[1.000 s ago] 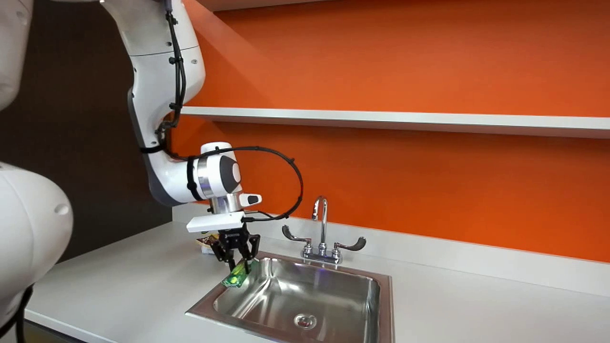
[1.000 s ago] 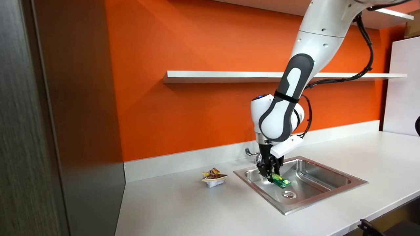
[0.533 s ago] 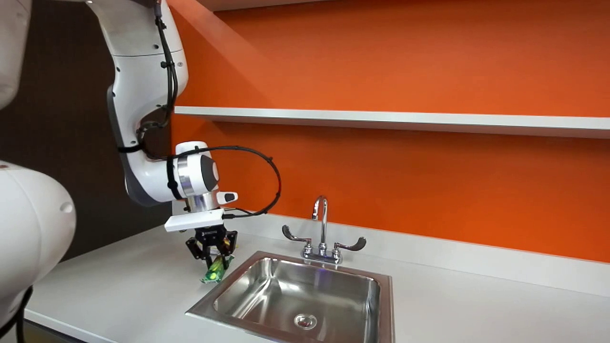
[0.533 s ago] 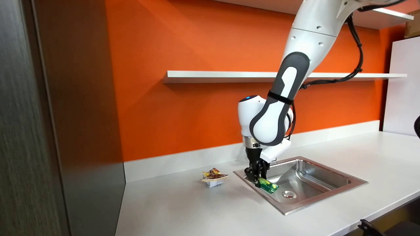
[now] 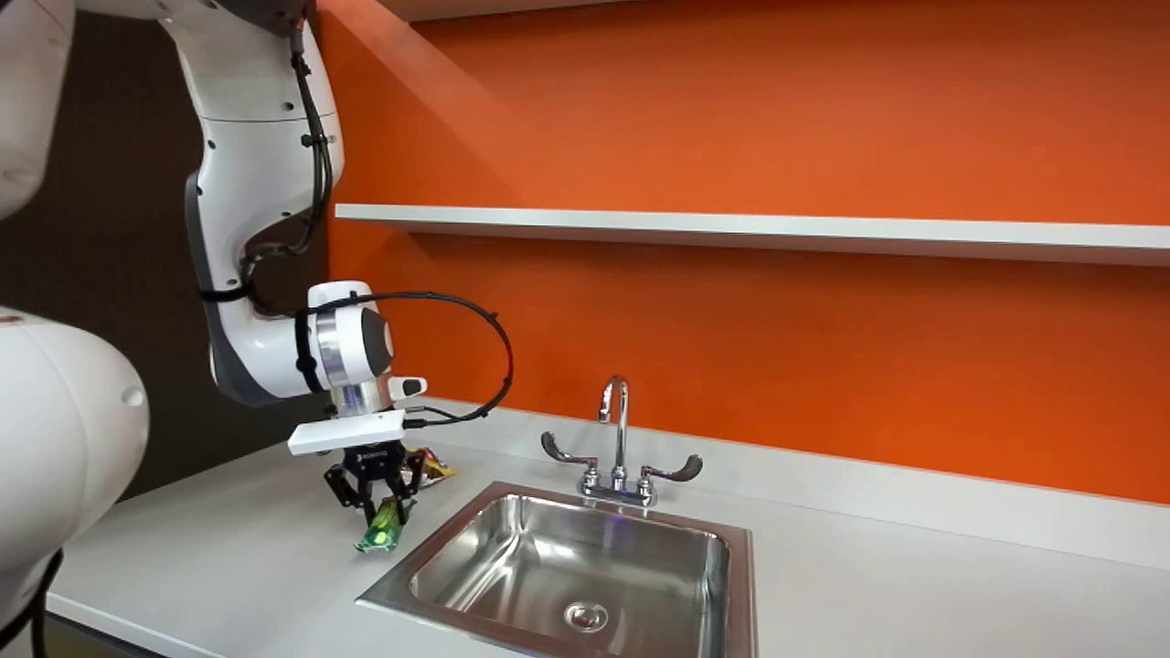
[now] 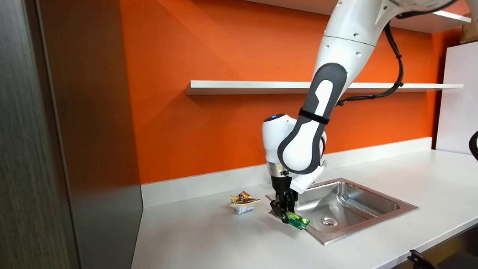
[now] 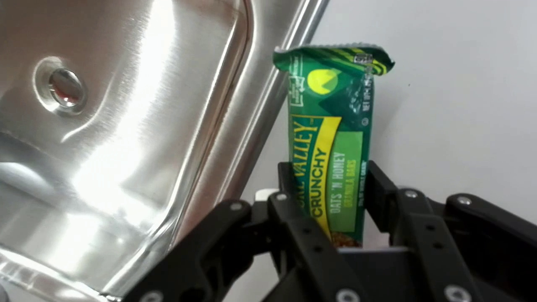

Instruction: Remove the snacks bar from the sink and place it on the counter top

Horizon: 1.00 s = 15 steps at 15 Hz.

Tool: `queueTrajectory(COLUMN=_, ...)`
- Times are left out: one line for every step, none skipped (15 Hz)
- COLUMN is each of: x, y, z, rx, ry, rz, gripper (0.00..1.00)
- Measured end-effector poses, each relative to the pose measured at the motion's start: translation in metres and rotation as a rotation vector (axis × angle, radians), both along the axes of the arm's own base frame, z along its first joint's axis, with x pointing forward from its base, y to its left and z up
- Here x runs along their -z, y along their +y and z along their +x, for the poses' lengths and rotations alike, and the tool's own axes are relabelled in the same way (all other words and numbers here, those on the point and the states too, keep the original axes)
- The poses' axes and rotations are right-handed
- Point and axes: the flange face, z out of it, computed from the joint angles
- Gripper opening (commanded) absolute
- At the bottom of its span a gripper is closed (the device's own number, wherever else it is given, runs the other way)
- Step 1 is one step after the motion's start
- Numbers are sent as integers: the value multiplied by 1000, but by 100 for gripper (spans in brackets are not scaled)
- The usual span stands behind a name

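Robotiq gripper (image 7: 330, 180) clasps the Oats 'n Honey granola bar (image 7: 329, 121) well inside the counter's (image 5: 238, 567) front edge, likely for safe set-down.

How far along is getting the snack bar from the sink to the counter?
Done: the snack bar is out of the sink. In hand: the fingers grip its sides over the counter top; whether it touches, I can't tell. Left, probably: setting it down if needed, then opening the closed fingers.

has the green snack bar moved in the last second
Yes. In an exterior view, the green snack bar has shifted leftward in the picture, from overlapping the sink rim to left of it.
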Motion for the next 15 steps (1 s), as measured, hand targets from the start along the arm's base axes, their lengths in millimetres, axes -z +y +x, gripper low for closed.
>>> queueTrajectory(x=2, y=1, z=-1, rx=-5, ry=4, rz=0, gripper=18)
queueTrajectory(x=4, y=1, z=-1, rx=-8, ry=8, rz=0, gripper=18)
queueTrajectory(x=6, y=1, z=-2, rx=-12, ry=12, rz=-1, gripper=18)
queueTrajectory(x=8, y=1, z=-2, rx=-15, ry=16, rz=-1, gripper=18)
queueTrajectory(x=9, y=1, z=-2, rx=-17, ry=18, rz=-2, gripper=18)
queueTrajectory(x=10, y=1, z=-3, rx=-19, ry=20, rz=-2, gripper=67)
queueTrajectory(x=11, y=1, z=-3, rx=-20, ry=21, rz=-2, gripper=70)
queueTrajectory(x=11, y=1, z=-3, rx=-20, ry=23, rz=-3, gripper=76)
queueTrajectory(x=12, y=4, z=-4, rx=-26, ry=24, rz=-2, gripper=84)
queueTrajectory(x=12, y=6, z=-4, rx=-32, ry=23, rz=-2, gripper=91)
queueTrajectory(x=12, y=6, z=-4, rx=-32, ry=23, rz=-2, gripper=99)
queueTrajectory(x=12, y=6, z=-4, rx=-33, ry=23, rz=-2, gripper=100)
queueTrajectory(x=12, y=6, z=-4, rx=-31, ry=22, rz=-3, gripper=100)
queueTrajectory(x=11, y=4, z=-4, rx=-28, ry=21, rz=-2, gripper=100)
queueTrajectory(x=11, y=3, z=-3, rx=-26, ry=20, rz=-2, gripper=100)
